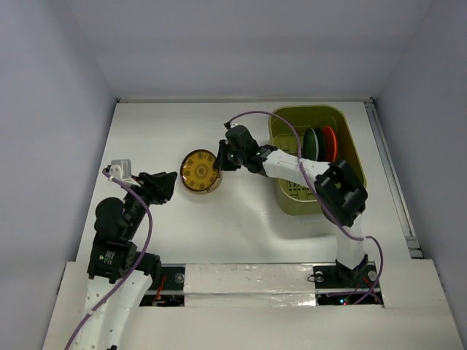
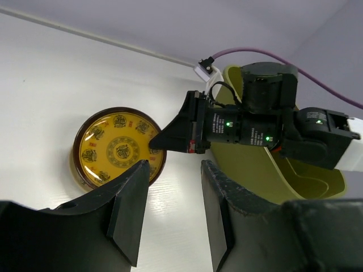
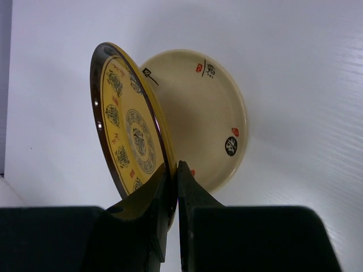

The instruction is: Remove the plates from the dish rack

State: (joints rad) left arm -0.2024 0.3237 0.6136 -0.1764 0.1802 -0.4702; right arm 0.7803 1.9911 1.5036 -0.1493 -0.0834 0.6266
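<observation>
My right gripper (image 1: 219, 162) (image 3: 174, 168) is shut on the rim of a yellow patterned plate (image 1: 198, 170) (image 3: 127, 124). It holds the plate tilted just over a cream plate with small spots (image 3: 210, 107) that lies on the table. The yellow plate also shows in the left wrist view (image 2: 116, 148). The olive-green dish rack (image 1: 347, 138) (image 2: 266, 170) stands at the back right. A dark plate (image 1: 314, 143) and an orange-red plate (image 1: 330, 143) stand on edge in it. My left gripper (image 1: 169, 186) (image 2: 174, 167) is open and empty, just left of the yellow plate.
The right arm (image 1: 292, 166) reaches from the rack side across to the plates, with its purple cable (image 1: 263, 114) looping above. White walls close the table at the back and both sides. A metal rail (image 1: 390, 175) runs along the right edge.
</observation>
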